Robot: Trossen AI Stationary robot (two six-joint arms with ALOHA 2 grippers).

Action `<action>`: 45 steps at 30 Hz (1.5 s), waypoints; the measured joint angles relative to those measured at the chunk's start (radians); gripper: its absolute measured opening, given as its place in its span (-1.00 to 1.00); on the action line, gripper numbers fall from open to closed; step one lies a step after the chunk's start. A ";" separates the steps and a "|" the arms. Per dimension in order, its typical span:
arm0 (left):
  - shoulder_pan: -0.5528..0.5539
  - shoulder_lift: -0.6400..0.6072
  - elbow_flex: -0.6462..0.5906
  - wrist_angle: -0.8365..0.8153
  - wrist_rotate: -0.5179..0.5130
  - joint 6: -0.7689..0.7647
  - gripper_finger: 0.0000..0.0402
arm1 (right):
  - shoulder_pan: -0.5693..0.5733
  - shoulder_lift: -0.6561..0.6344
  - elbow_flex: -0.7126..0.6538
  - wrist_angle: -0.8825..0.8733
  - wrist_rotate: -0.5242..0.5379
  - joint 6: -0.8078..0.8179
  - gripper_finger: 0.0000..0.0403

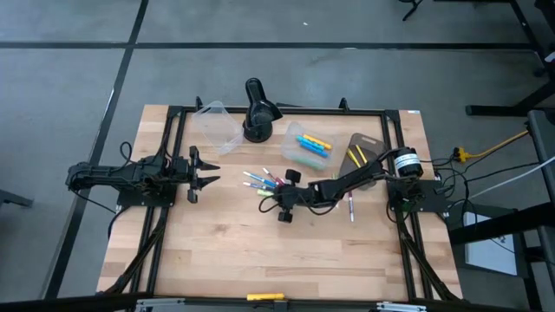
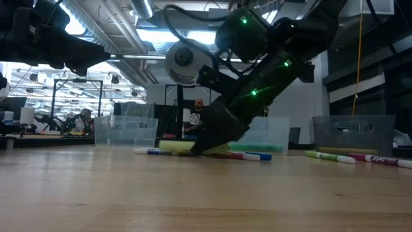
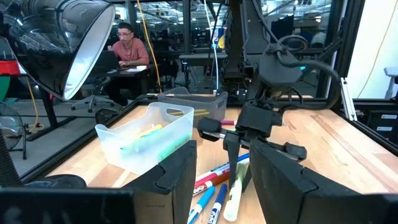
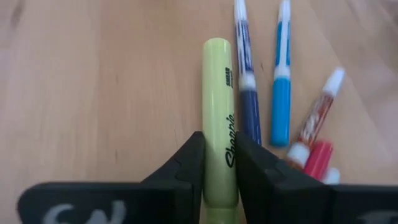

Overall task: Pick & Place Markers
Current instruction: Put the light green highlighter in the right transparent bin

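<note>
One yellow marker (image 4: 219, 118) is between the opening right gripper (image 4: 219, 163) fingers at the pile; the left gripper (image 1: 206, 171) is held open, waiting.

we see even overhead light on the wooden table (image 1: 260, 251), with soft, short shadows. in the low view bright ceiling lights glare behind the backlit, dark arm, and the near tabletop blurs. in the right wrist view the fingers (image 4: 186, 171) are soft-edged, the markers (image 4: 281, 93) slightly blurred.
</note>
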 joint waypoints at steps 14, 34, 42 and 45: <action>0.000 0.000 0.000 0.000 0.000 0.000 -0.29 | -0.028 -0.029 0.085 0.014 -0.058 -0.113 -0.63; 0.000 0.000 0.000 0.000 0.000 0.000 -0.29 | -0.039 -0.189 0.085 0.021 -0.058 -0.203 -0.62; 0.000 0.000 0.000 0.000 0.000 0.000 -0.29 | -0.039 -0.218 0.085 0.020 -0.058 -0.220 -0.65; 0.000 0.000 0.000 0.000 0.000 0.000 -0.29 | -0.039 -0.218 0.085 0.018 -0.058 -0.225 -0.63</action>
